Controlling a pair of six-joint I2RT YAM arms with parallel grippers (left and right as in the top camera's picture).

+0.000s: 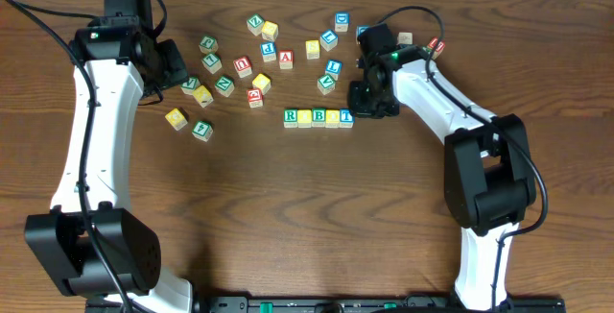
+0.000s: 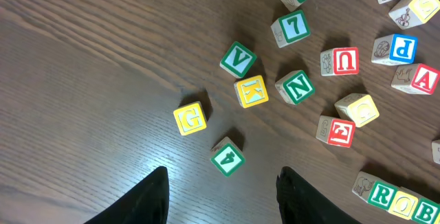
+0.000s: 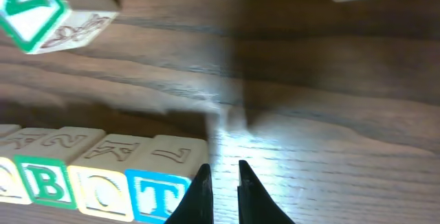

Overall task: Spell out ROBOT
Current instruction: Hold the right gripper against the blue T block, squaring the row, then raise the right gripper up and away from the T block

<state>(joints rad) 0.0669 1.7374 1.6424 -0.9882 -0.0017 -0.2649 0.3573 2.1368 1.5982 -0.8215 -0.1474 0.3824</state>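
Five cubes stand in a row reading ROBOT: green R (image 1: 291,117), yellow O (image 1: 305,117), green B (image 1: 318,117), a second yellow O (image 1: 333,117) and blue T (image 1: 346,117). My right gripper (image 1: 359,109) hovers just right of the T. In the right wrist view its tips (image 3: 223,172) are shut, with only a slit and nothing between them, and the left tip sits beside the T cube (image 3: 155,193). My left gripper (image 1: 177,63) is far left; its wrist view shows it (image 2: 223,183) open over bare wood, with nothing held.
Loose cubes are scattered behind the row, among them a red A (image 1: 285,59) and a green V (image 1: 326,84). Under the left gripper lie a green 4 (image 2: 227,157), a yellow G (image 2: 190,118) and a yellow K (image 2: 251,91).
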